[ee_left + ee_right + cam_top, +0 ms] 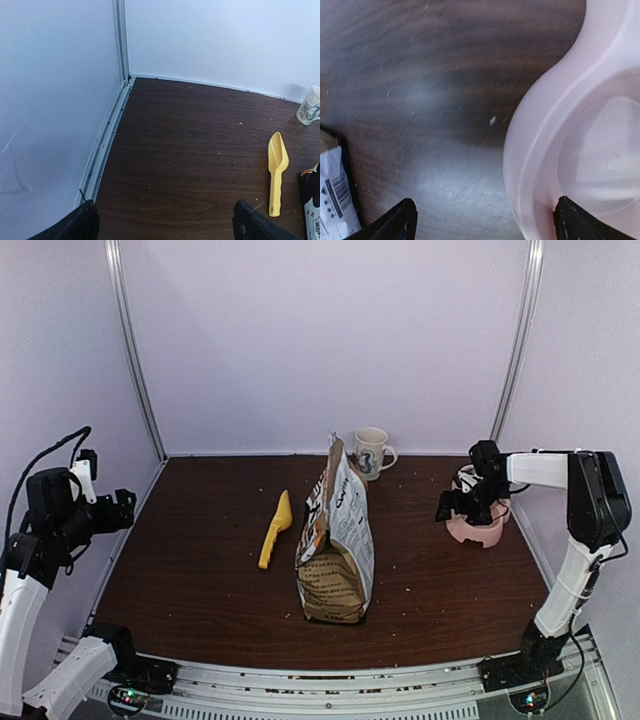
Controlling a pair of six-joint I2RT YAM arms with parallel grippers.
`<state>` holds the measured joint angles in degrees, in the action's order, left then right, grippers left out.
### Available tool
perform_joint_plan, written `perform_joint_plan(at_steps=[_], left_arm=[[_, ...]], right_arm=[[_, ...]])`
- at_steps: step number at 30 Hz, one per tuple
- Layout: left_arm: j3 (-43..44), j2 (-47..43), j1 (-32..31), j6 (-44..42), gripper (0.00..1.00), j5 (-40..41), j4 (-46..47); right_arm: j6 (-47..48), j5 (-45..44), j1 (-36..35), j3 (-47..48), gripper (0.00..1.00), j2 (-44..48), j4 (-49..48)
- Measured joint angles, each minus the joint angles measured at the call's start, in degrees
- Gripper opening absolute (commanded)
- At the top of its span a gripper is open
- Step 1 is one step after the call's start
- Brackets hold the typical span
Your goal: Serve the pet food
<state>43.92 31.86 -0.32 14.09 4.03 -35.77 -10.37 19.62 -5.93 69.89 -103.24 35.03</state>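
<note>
The kraft-brown bag with a white label [335, 540] stands upright mid-table; the pet food is hidden inside it. A yellow scoop [275, 528] lies to its left and also shows in the left wrist view [276, 172]. The pink double bowl [483, 527] sits at the right edge. My right gripper [460, 504] is open and low at the bowl's left side. In the right wrist view [487, 222] its jaws straddle the bowl's rim [540, 150], one finger inside the empty bowl. My left gripper [118, 508] is open and empty, raised at the far left [167, 225].
A white printed mug [372, 452] stands at the back behind the bag, and shows in the left wrist view [310, 106]. Small crumbs dot the dark wood table [200, 560]. White walls and metal rails close in the left, back and right sides.
</note>
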Motion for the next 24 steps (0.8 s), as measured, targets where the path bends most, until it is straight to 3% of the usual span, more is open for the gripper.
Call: perform_joint_plan(at_steps=[6, 13, 19, 24], left_arm=[[0.04, 2.75, -3.21, 0.76, 0.93, -4.90, 0.22], [5.18, 7.48, -20.02, 6.71, 0.90, -4.02, 0.26], [10.08, 12.66, -36.65, 15.26, 0.90, -0.28, 6.47], [12.48, 18.64, -44.74, 19.58, 0.90, 2.05, 12.33]], right_arm=[[-3.82, 2.99, -8.44, -9.73, 0.96, 7.50, -0.98], [-9.25, 0.39, -15.67, -11.06, 0.92, 16.31, 0.11], [-18.08, -5.70, -24.33, -3.10, 0.92, 26.95, 2.19], [-26.01, -15.98, -36.20, 8.00, 0.91, 28.76, 3.02]])
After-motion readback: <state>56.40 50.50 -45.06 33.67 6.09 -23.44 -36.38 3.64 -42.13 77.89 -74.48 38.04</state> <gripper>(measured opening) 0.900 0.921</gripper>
